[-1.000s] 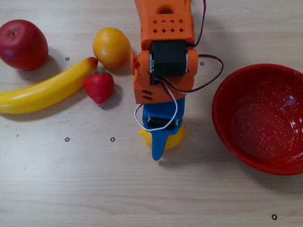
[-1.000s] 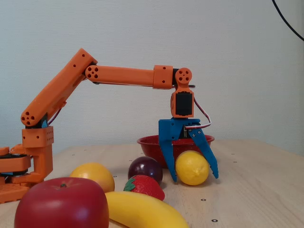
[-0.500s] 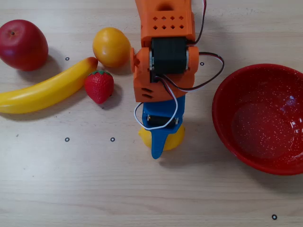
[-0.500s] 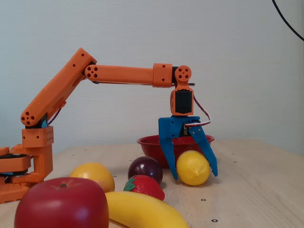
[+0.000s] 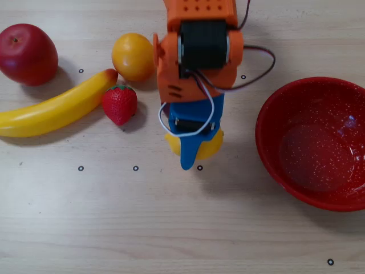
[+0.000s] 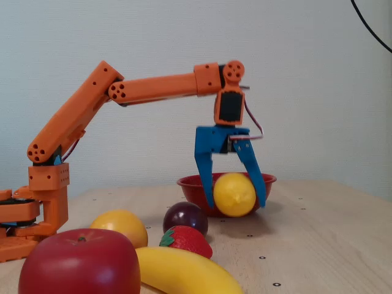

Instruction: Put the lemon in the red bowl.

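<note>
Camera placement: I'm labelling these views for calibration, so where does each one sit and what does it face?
Overhead view: above the table, looking straight down; shows the arm's wrist and pincer over the lemon.
Fixed view: low at table level, facing the wall; shows the whole arm from the side.
Both share the lemon, red bowl, strawberry, banana and apple.
</note>
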You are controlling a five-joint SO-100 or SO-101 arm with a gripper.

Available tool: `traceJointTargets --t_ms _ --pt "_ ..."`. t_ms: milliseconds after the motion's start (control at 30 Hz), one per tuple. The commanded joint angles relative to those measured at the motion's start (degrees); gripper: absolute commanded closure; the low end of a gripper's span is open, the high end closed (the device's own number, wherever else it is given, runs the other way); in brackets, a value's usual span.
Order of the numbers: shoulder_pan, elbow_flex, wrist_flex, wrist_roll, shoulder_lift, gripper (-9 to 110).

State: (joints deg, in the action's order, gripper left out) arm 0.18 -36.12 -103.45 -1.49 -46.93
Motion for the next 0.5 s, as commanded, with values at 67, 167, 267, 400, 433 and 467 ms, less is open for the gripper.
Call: traceJointTargets --t_ms 67,167,267,400,433,467 --pt "0.6 5.7 -5.2 -3.3 -15.6 101" --pt "1.2 5.5 -5.2 -3.9 -19.5 101" --pt "2.4 5.4 -5.2 -4.7 -23.5 101" --pt "4.8 5.4 -5.1 -5.7 -28.7 101" --pt "5.7 5.4 -4.9 -5.9 -29.9 101" --pt "6.6 5.4 -4.7 -6.2 -31.1 101"
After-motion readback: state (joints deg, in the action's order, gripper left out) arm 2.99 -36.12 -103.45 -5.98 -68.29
